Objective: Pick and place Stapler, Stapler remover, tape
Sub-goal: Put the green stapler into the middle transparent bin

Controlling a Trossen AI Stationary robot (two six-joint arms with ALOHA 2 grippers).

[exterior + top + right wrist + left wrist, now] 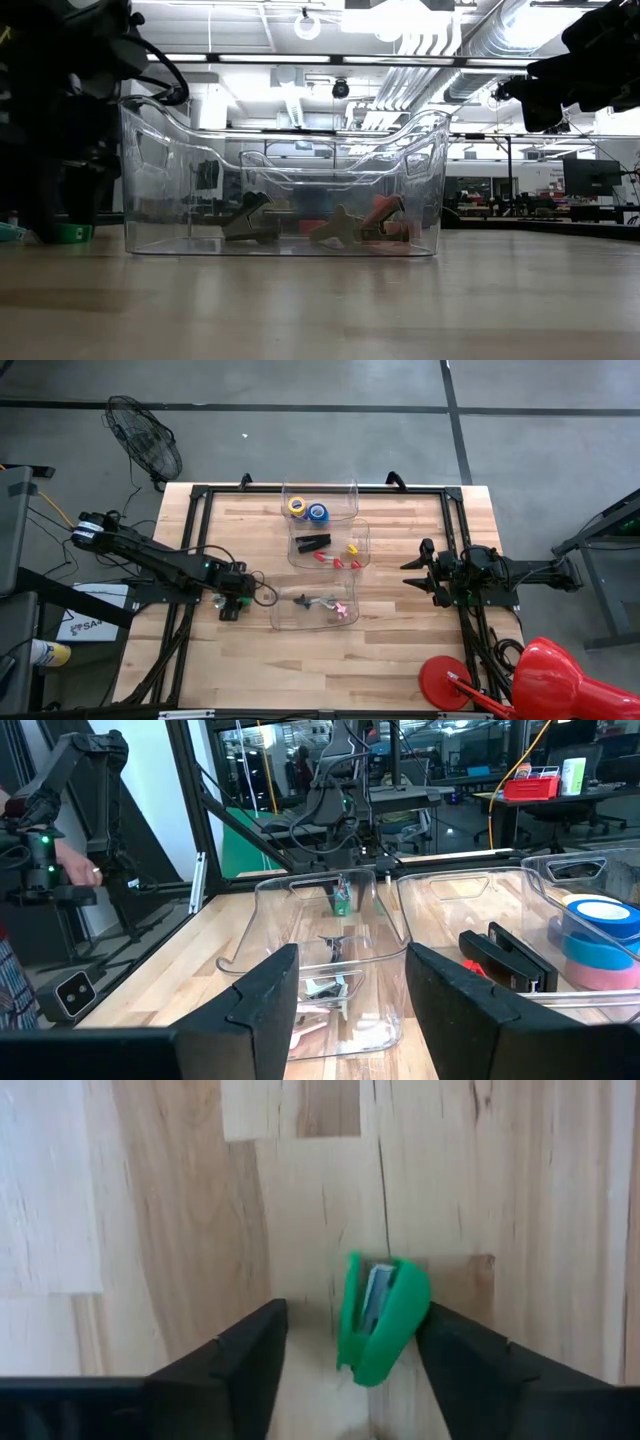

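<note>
Left tool [350, 1370]: fingers spread wide, gripping nothing. A green staple remover [380, 1318] lies on the counter [400, 650] between the fingers, long axis along the tool's reach, closer to one finger.

In the high view it sits at 9 o'clock of the near clear bin [314, 622], just outside it. That bin holds other removers; the middle bin [362, 528] holds staplers; the far bin [348, 490] holds tape [318, 512].

Right tool [412, 576] waits, open and empty, at 3 o'clock of the bins.
</note>
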